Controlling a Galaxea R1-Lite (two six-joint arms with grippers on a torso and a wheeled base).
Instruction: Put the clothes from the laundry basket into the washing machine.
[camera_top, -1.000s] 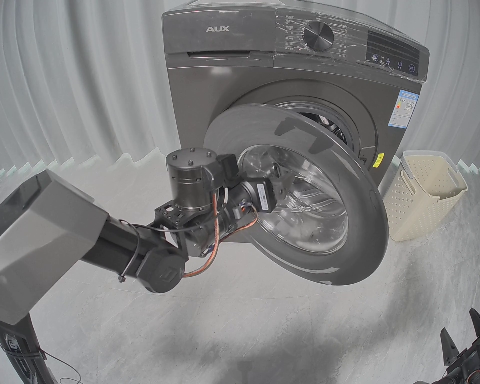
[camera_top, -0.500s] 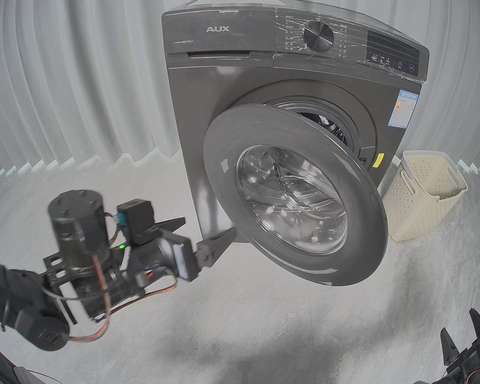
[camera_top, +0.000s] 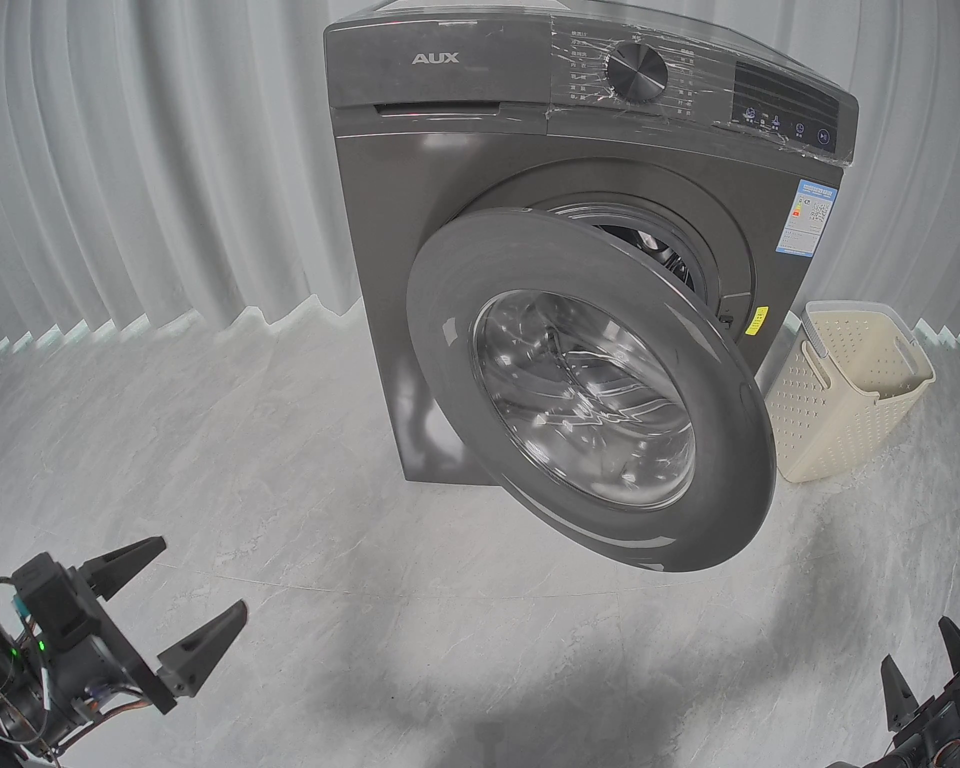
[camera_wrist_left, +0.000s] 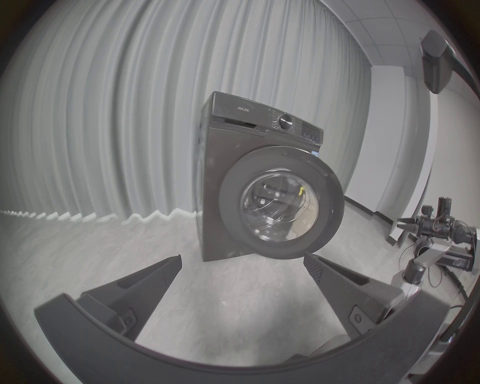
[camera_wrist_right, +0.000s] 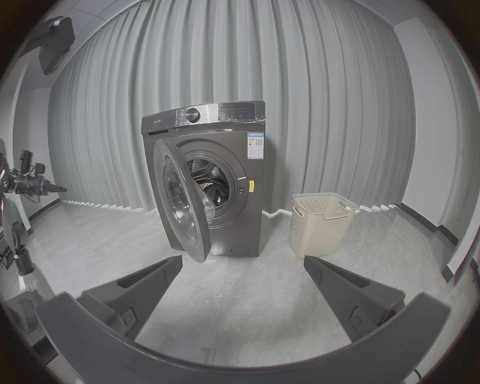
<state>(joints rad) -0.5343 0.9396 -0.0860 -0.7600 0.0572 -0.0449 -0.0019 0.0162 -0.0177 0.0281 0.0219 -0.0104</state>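
Standing open in the head view: door (camera_top: 590, 400) of the washing machine (camera_top: 450, 180), swung wide so the drum can be loaded. Laundry basket (camera_top: 850, 390) on the floor just beside the machine, handy for the right arm. Left tool (camera_top: 200, 578) and right tool (camera_top: 915, 655), both low and well apart from the door, the right one still, the left one still drawing back from it.
Left wrist view: fingers (camera_wrist_left: 145, 285) spread, nothing held.
Right wrist view: fingers spread, empty; dark cloth (camera_wrist_right: 216, 192), likely clothes, lies in the drum.

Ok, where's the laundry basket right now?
In the head view the laundry basket stands on the floor at the right, beside the washing machine, past its open door.
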